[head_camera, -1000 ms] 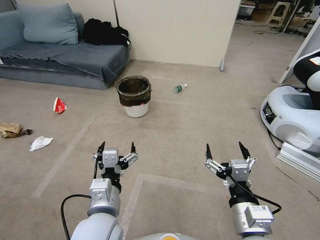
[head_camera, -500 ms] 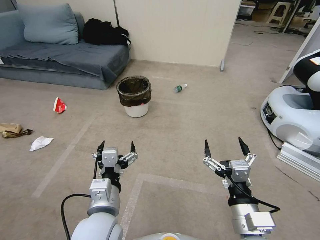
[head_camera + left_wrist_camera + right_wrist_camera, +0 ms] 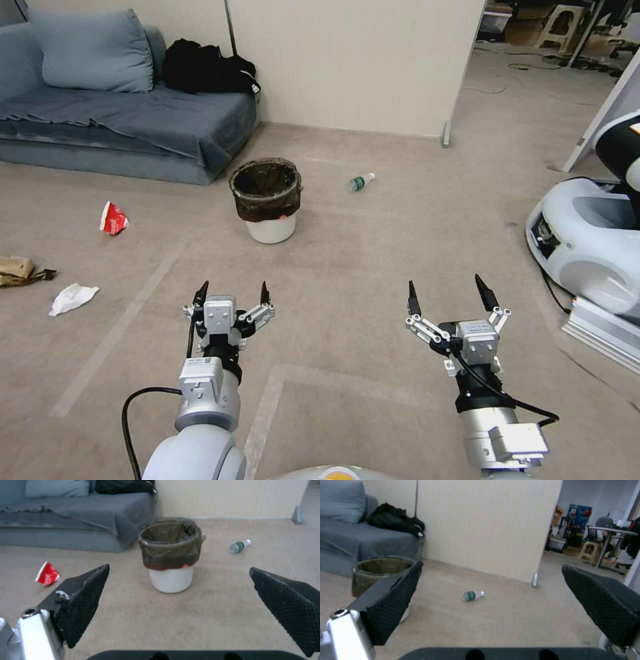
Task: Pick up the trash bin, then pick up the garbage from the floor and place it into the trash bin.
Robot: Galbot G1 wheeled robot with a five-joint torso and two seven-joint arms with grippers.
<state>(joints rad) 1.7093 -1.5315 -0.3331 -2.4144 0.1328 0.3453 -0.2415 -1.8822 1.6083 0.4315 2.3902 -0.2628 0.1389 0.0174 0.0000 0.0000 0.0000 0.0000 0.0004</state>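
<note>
Beige carpet runs to a grey sofa (image 3: 133, 127) at eleven o'clock. Straight ahead at twelve the bin (image 3: 267, 199) stands upright, well apart from both grippers. Bottle (image 3: 360, 181) lies at one o'clock, cup (image 3: 113, 218) and tissue (image 3: 72, 298) at ten. Left gripper (image 3: 231, 291) and right gripper (image 3: 445, 293) hover empty, fingers spread wide. Best to close in squarely and take the bin's rim with the left.
</note>
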